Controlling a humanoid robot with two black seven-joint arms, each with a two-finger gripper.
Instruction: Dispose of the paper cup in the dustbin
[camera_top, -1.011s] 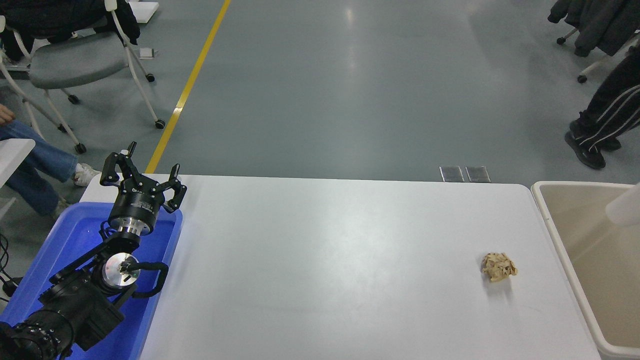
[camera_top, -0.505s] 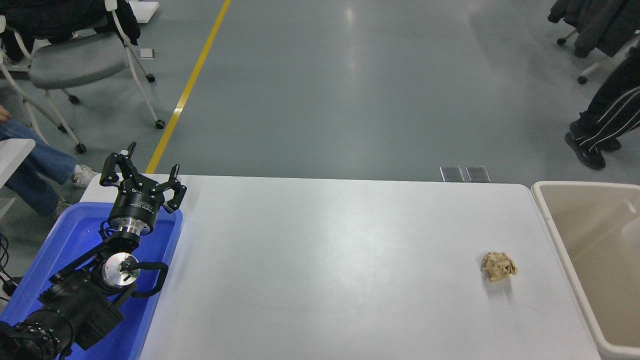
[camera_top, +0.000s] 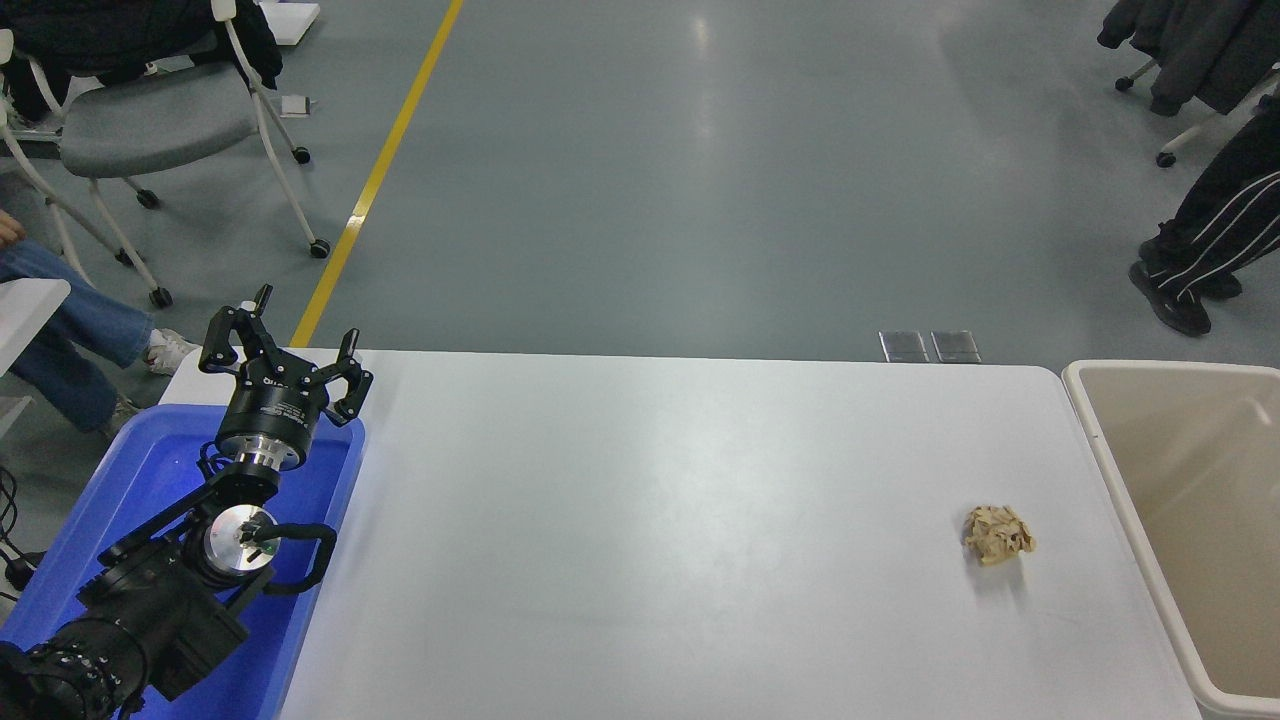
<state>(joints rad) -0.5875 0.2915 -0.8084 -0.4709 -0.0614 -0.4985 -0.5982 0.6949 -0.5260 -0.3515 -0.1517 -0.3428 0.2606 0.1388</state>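
The paper cup is out of view in the head view. The beige dustbin stands at the table's right end, its inside showing only bare cream walls. My left gripper is parked over the blue tray at the lower left, its fingers spread open and empty. My right arm and gripper are out of the picture.
A small crumpled tan paper ball lies on the white table near the dustbin. A bright blue tray sits under the left arm. A person's legs stand at the far right; chairs and another person's leg are at the far left.
A blurred white cup at the right edge above the dustbin dropped lower inside it and is now gone from sight. The left arm has not moved.
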